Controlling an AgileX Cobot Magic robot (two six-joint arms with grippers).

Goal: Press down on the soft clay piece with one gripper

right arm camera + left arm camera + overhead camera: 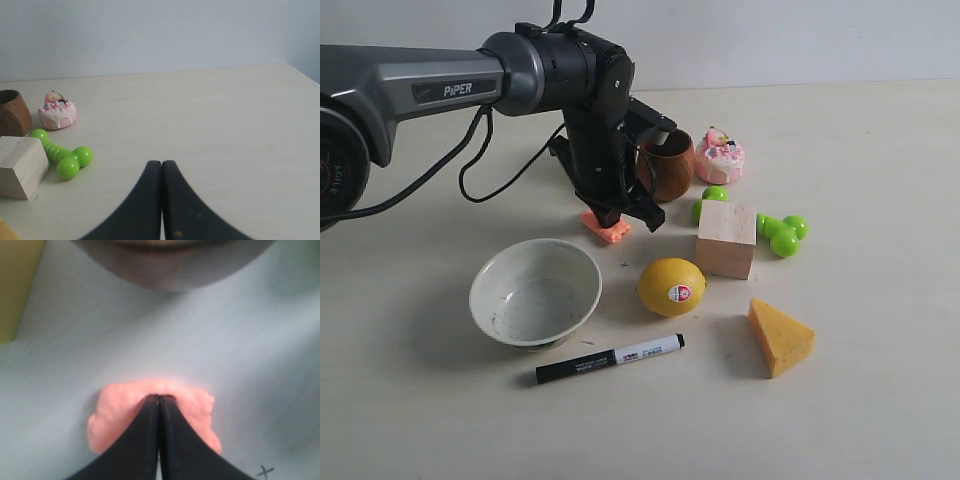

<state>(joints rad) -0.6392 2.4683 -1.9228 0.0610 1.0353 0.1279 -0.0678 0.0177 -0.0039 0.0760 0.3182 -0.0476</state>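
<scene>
Left wrist view: my left claw (pixel 159 399), fingers pinched together and empty, stands tip-down on the salmon-pink lump of soft clay (pixel 116 416), whose long side runs crosswise under the tips. The clay lies on the bench (pixel 880 150) just left of and behind the yellow lemon (pixel 671 286). My right claw (pixel 161 163), likewise closed on nothing, is well apart. The grey arm (pixel 420 85) reads "PiPER"; the lemon's sticker is illegible.
</scene>
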